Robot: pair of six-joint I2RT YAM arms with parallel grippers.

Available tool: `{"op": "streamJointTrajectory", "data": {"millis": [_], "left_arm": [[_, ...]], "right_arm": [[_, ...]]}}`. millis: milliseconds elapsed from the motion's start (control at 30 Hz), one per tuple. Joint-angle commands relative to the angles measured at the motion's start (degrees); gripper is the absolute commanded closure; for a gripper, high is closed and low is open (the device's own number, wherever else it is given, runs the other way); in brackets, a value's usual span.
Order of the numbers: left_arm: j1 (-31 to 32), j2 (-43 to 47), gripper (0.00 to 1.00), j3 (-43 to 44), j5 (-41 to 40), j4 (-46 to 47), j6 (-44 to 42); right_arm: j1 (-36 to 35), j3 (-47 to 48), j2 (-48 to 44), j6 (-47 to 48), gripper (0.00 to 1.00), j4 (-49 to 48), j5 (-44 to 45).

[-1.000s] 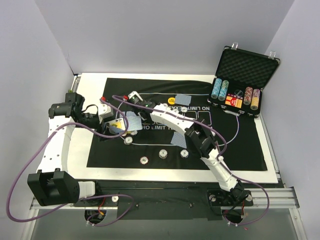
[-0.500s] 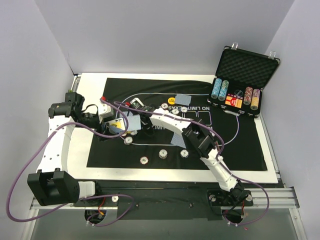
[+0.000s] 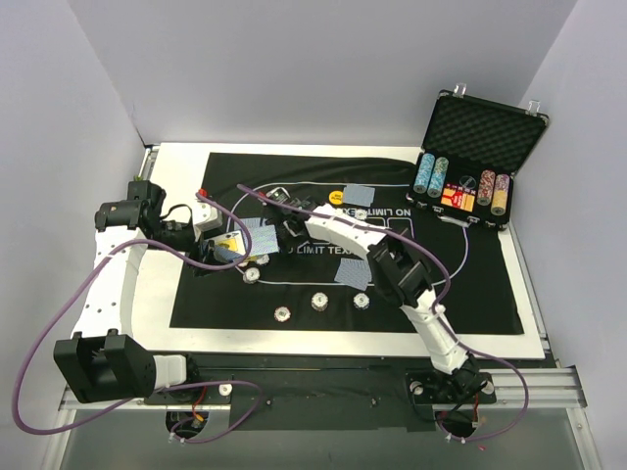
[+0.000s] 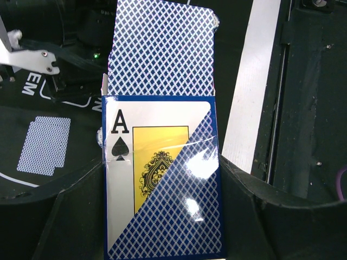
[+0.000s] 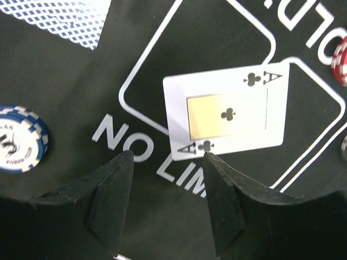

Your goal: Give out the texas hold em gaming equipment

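My left gripper [image 4: 162,230] is shut on a blue-patterned card box [image 4: 162,179] with an ace of spades on its face and its top flap open. In the top view that box [image 3: 232,246] is at the mat's left side. My right gripper [image 5: 168,160] is open just above the mat, nothing between its fingers. An ace of clubs [image 5: 227,114] lies face up in a printed card outline just beyond the fingertips. Blue-backed cards [image 3: 351,271] [image 3: 360,193] lie on the mat, with another [image 4: 46,143] in the left wrist view. White-edged chips [image 3: 319,301] sit along the mat's near side.
The black mat [image 3: 460,284] covers a white board. An open case [image 3: 485,127] with tall chip columns [image 3: 431,174] stands at the back right. A yellow disc [image 3: 336,196] lies at the mat's far side. A blue chip [image 5: 19,143] sits left of the right fingers.
The right gripper has opened and shifted slightly over the mat's left part, leaving the ace of clubs lying free. The left arm and its box have not moved.
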State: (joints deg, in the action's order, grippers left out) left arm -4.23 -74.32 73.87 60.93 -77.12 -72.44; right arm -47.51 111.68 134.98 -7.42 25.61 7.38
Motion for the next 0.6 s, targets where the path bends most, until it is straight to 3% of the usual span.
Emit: {"op": "streamJointTrajectory", "data": {"millis": [0, 367, 433, 567], "left_arm": [[-0.3, 0.8, 1.00, 1.8, 3.7, -14.1, -0.8], [-0.3, 0.4, 1.00, 1.0, 4.6, -14.2, -1.6], [-0.3, 0.4, 1.00, 0.7, 4.6, -14.2, -1.8], [-0.4, 0.3, 1.00, 0.2, 4.6, -14.2, -1.8]], "right_arm": [[2.3, -5.2, -9.7, -5.2, 0.50, -0.8, -5.5], [11.6, -21.0, -32.9, -21.9, 0.23, -11.9, -21.1], [14.2, -25.8, -38.6, -27.1, 0.22, -16.4, -26.1], [16.1, -39.7, -46.1, -41.8, 0.13, -37.2, -36.7]]}}
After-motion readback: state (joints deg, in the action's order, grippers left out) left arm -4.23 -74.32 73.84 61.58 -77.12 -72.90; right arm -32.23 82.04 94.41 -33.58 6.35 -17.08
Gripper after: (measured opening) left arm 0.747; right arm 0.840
